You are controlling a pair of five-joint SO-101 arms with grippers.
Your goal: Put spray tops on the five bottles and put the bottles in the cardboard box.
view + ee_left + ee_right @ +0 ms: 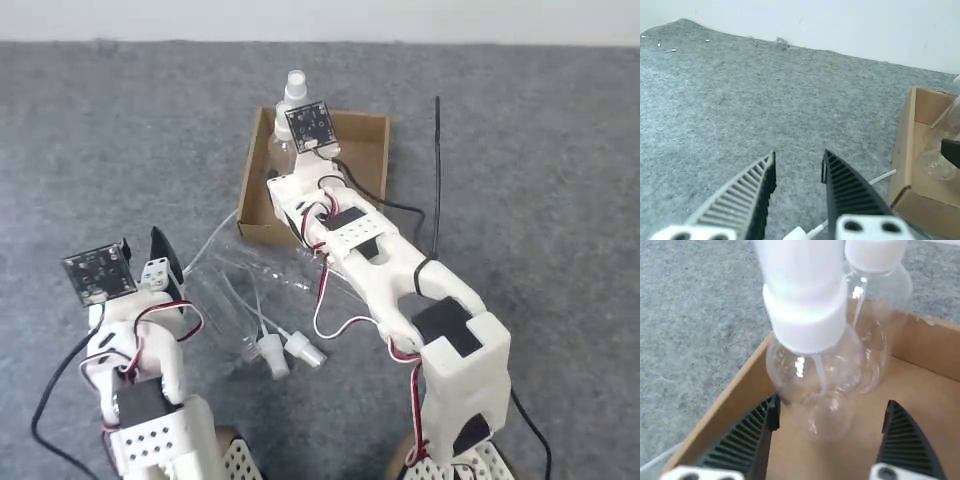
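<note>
A robotics test bench, of the lab or hobby-workshop sort, is indicated. The work surface is covered with grey felt (560, 130), which is bounded at the far edge by a plain white wall (320, 20). Two white plastic arms are mounted side by side at the near edge, the left arm (140, 350) and the right arm (400, 270), on perforated base plates (235, 462). Bare circuit boards (100, 272) are carried at the wrists, and red, white and black wires (416, 400) are left exposed along the joints. A thin black tie (437, 170) is fastened around the right arm, its straight tail left sticking out. Small white crumbs (659, 44) are scattered at the far left, by the wall.
</note>
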